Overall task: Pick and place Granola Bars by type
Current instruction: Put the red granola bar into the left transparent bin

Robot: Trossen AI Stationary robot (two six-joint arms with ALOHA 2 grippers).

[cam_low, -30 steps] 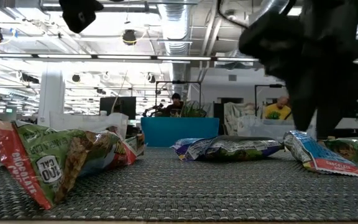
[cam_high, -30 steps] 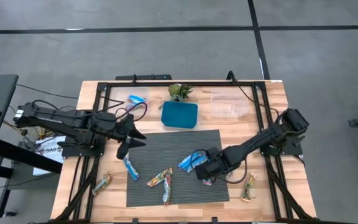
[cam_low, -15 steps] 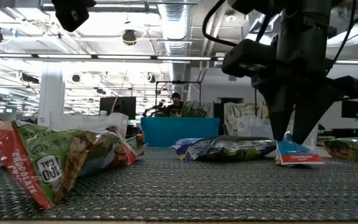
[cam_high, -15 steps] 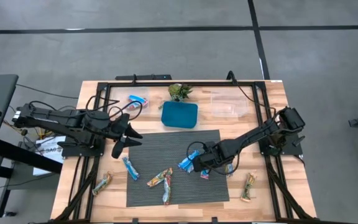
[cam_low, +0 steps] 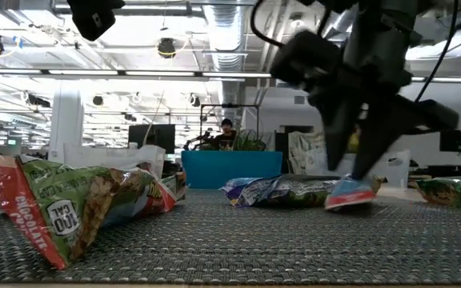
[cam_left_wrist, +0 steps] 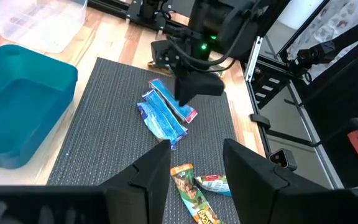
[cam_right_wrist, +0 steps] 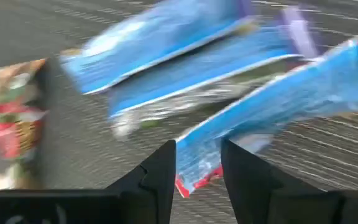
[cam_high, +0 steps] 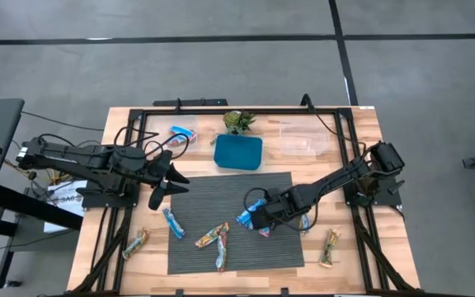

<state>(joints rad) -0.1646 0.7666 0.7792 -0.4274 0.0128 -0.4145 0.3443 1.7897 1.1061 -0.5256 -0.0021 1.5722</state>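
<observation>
Since a moment ago, our right gripper (cam_high: 264, 224) slid along the gray mat (cam_high: 221, 188) with one end of a blue bar (cam_low: 349, 192) between its fingers. It could slip out (only its tip is between them). Our left gripper (cam_high: 162, 177) waits, fingers apart.

Right claw (cam_high: 264, 224) low over the mat, part open; left claw (cam_high: 162, 175) open, raised, waiting.

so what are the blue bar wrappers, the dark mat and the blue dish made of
Blue bar wrappers: likely thin glossy plastic film, crinkled and catching light. Dark mat: looks like woven or ribbed rubbery mesh, matte, with fine ridges. Blue dish: probably moulded plastic, smooth, uniform teal, with rounded corners.
</observation>
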